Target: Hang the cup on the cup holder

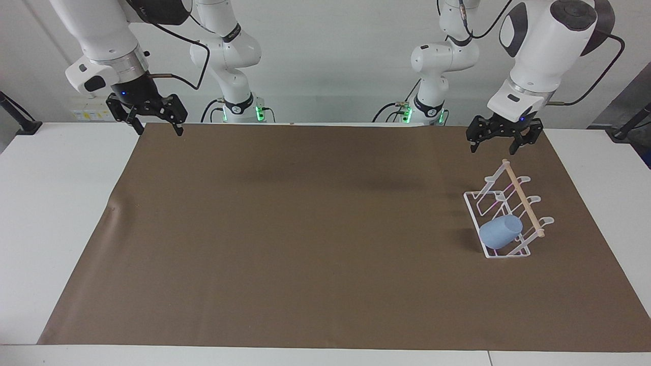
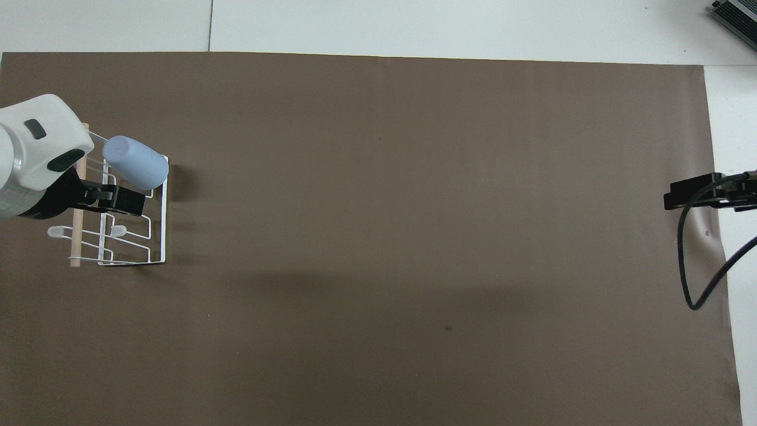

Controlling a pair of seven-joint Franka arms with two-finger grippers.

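- The cup (image 1: 501, 232) hangs tilted on the cup holder (image 1: 510, 213), long axis slanting, closed base pointing up and toward its dowel (image 1: 523, 199).
- Left gripper (image 1: 501, 144): fingers spread, empty, raised over the holder.
- Right gripper (image 1: 155, 123): spread, empty, waiting well apart from the holder.

A: Cup (image 1: 500, 232)?
B: Light blue, plain. Rack (image 1: 477, 213) white wire, pale wood dowel (image 1: 522, 196).
A: Table cover?
B: Mat (image 1: 315, 239) plain brown, table (image 1: 56, 203) white. Arms white, grippers black.
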